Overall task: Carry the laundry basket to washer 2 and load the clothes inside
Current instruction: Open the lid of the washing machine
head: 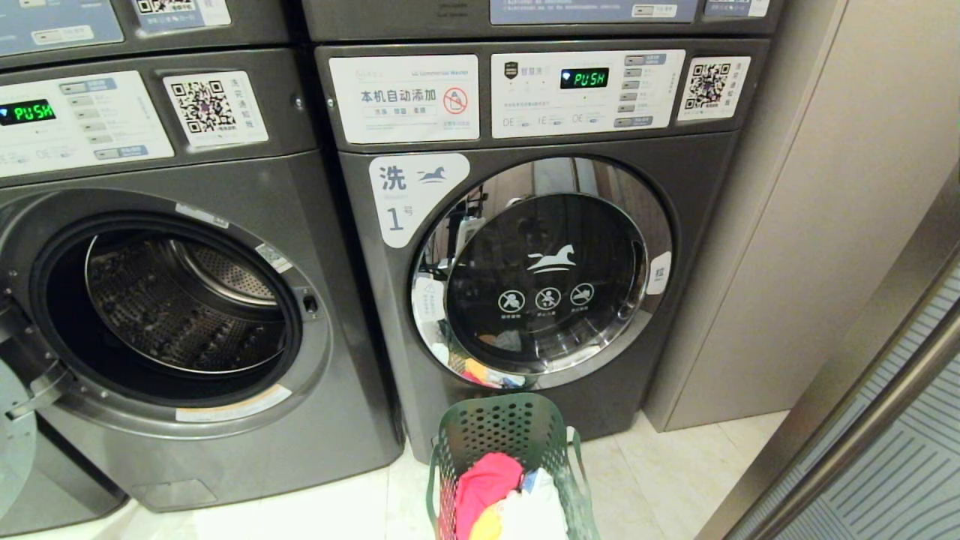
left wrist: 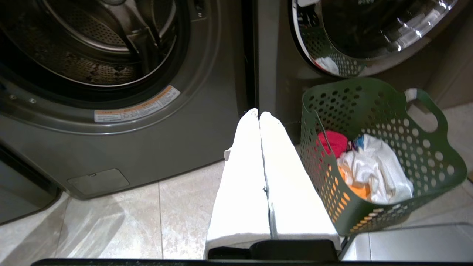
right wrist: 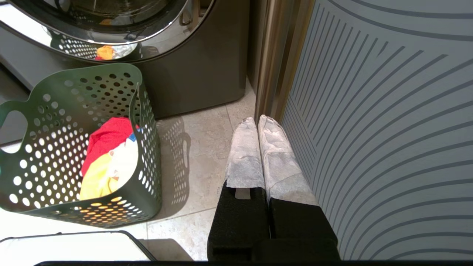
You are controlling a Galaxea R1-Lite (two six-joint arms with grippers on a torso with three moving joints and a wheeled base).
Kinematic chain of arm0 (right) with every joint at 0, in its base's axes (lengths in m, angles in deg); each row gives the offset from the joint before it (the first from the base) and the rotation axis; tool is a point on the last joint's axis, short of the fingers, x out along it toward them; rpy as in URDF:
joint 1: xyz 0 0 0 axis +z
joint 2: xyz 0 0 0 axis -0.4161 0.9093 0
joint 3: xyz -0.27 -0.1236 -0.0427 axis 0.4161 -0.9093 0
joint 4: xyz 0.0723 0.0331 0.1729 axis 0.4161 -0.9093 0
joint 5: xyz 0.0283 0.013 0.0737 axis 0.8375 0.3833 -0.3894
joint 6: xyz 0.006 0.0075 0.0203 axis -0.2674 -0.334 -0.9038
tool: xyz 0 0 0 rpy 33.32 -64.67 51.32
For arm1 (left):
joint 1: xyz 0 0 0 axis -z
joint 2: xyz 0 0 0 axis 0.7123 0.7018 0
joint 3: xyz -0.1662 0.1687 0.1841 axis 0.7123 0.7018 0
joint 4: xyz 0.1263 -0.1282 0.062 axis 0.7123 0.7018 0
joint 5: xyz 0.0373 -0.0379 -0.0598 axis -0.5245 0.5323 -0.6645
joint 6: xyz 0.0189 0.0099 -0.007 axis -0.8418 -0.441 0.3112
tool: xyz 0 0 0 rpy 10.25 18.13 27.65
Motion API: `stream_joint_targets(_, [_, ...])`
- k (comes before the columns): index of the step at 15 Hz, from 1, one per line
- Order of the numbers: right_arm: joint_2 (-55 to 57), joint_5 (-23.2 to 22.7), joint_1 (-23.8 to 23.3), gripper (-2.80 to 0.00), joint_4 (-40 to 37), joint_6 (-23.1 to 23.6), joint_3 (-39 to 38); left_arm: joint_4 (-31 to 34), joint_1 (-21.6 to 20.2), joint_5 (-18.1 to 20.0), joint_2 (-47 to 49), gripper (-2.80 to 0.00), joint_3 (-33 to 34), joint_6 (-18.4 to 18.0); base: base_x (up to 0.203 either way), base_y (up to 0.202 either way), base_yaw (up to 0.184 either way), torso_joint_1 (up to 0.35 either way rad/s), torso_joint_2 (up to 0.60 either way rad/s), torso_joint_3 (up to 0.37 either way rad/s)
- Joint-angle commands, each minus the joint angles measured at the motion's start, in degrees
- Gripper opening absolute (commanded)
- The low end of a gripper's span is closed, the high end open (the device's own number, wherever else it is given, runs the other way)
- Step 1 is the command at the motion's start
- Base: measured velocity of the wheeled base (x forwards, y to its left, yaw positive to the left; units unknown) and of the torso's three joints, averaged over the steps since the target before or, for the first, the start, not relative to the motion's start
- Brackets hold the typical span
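Note:
The dark-green laundry basket (head: 501, 433) stands on the floor tiles in front of the closed grey washer labelled "1" (head: 409, 196). In the basket lie the clothes (head: 489, 484), red-pink, yellow-orange and white. Washer 2 cannot be identified: the only other washer (head: 172, 300), at the left, has its door open and no number I can read. My left gripper (left wrist: 258, 112) is shut and empty, hanging left of the basket (left wrist: 384, 122) with the clothes (left wrist: 373, 166) inside. My right gripper (right wrist: 257, 119) is shut and empty, right of the basket (right wrist: 74, 96). Neither gripper appears in the head view.
The open washer's door (head: 15, 442) swings out at the far left. A beige wall panel (head: 825, 225) adjoins washer 1. A striped grey panel (right wrist: 388, 129) runs close along the right gripper. A white edge of the robot's base (right wrist: 74, 245) sits near the basket.

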Motion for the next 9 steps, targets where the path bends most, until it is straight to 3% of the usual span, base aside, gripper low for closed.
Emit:
stream_joint_targets(1, [0.0,0.0,0.0,-2.8,0.0,0.0,-1.8,-0.1,-0.7,-0.7,-4.8,-2.8,0.9,1.0,0.0,0.0,0.0,0.0,0.0,0.0])
stream_joint_targets(5, [-0.1,0.0,0.0,-2.8,0.0,0.0,-1.8,-0.2,-0.7,-0.7,-4.8,-2.8,0.9,1.2,0.0,0.0,0.0,0.0,0.0,0.0])
stream_joint_targets(9, [0.0,0.0,0.0,-2.8,0.0,0.0,-1.8,-0.3,-0.7,-2.2,-4.8,-2.8,1.0,5.7,0.0,0.0,0.0,0.0,0.0,0.0])
